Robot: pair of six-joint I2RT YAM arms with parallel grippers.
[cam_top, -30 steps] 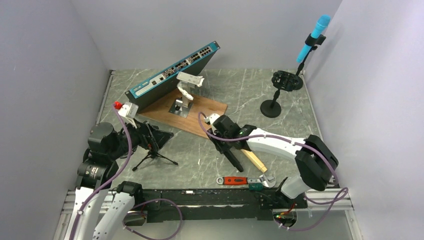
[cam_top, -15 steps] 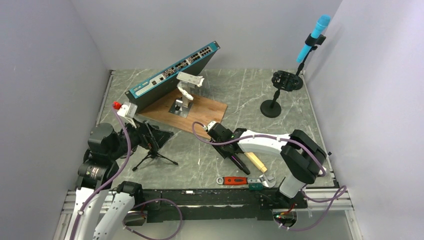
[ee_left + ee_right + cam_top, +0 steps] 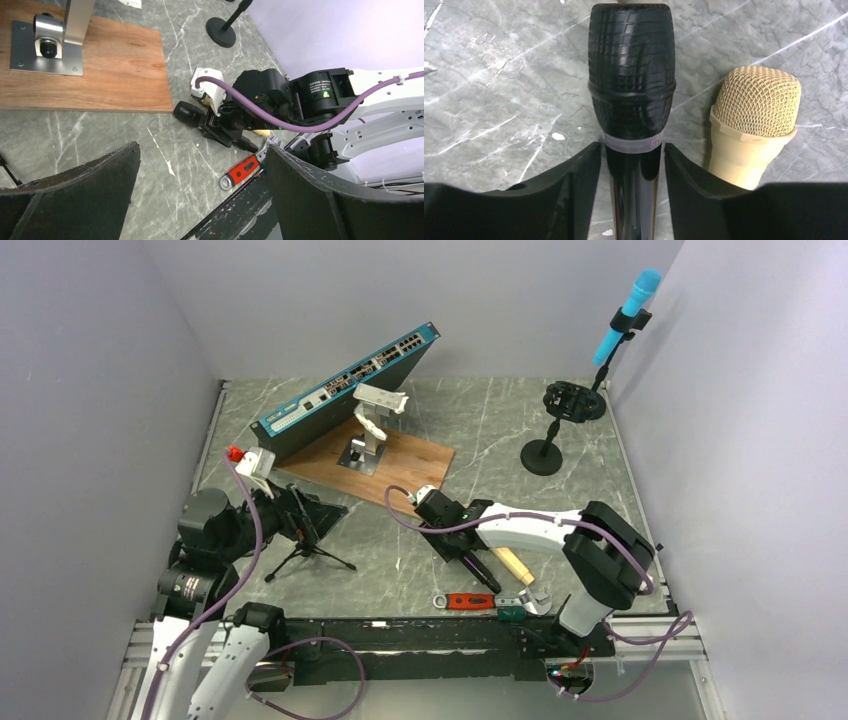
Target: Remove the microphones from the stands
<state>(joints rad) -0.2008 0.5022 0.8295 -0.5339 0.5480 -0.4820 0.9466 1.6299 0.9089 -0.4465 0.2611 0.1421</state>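
On the marble table [image 3: 600, 500], in front of the propped network switch [image 3: 345, 390] and its wooden board [image 3: 400, 465], the two arms work the near half; the left gripper [image 3: 202, 152] hangs with its fingers spread wide and nothing between them, right at the head of the small tripod stand [image 3: 300, 552], which carries no microphone. A careless swing there would likely topple the light tripod.

A blue microphone [image 3: 625, 315] sits clipped in a tall stand [image 3: 545, 455] in the far right corner, well apart from both arms.

The task's piece appears to be the black microphone [image 3: 631, 75], lying on the table near the middle, in front of the board; the right gripper [image 3: 631, 160] comes down over it, its fingers [image 3: 584, 170] opening around the glossy handle just below the grey ring. The job looks almost finished, and the main risk lies in the release. The round body may roll once freed; a beige microphone [image 3: 756, 105] rests just beside it and would take the knock. If the pads cling on the lift, the handle could drag or skid toward the red wrench [image 3: 465, 601] nearby.
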